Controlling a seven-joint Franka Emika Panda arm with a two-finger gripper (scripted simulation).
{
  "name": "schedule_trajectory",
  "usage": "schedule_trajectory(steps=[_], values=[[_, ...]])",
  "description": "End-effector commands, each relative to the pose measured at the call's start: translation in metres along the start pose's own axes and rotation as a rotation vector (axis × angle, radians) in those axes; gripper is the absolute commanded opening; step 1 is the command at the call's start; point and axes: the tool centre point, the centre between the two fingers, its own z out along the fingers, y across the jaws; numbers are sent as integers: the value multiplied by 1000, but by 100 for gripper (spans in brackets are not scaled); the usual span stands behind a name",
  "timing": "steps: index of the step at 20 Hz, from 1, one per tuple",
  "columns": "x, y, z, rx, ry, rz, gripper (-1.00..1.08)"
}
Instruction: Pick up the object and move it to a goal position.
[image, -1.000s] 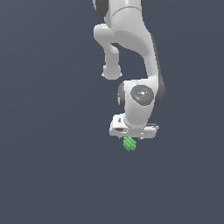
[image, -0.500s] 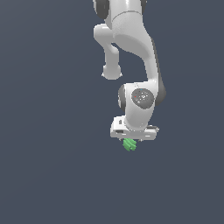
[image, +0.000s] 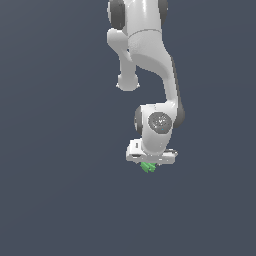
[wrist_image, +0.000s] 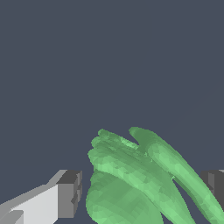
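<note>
Wrist view, green object (wrist_image: 135, 179) between my fingers (wrist_image: 68, 194), gripper (image: 149, 164) spread wider than it, contact unclear

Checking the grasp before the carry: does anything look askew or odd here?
Slightly. In the wrist view the green object sits tilted between the tool's fingers, with a visible gap beside one finger. Whether it is firmly clamped cannot be told. Nothing else stands out.

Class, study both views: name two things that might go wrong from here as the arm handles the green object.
1. In the wrist view one finger stands apart from the green object, so the hold may be loose.
2. In the exterior view the object juts below the claw; it might slip out.
</note>
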Motion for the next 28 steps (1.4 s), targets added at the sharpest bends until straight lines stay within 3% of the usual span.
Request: schedule_trajectory(steps=[1, 3, 4, 18, 28], values=[[1, 0, 3, 0, 2, 0, 100], [2, 0, 3, 0, 2, 0, 100], [2, 0, 3, 0, 2, 0, -100], [0, -1, 0, 0, 2, 0, -100], [-18, -1, -38, 0, 2, 0, -100]])
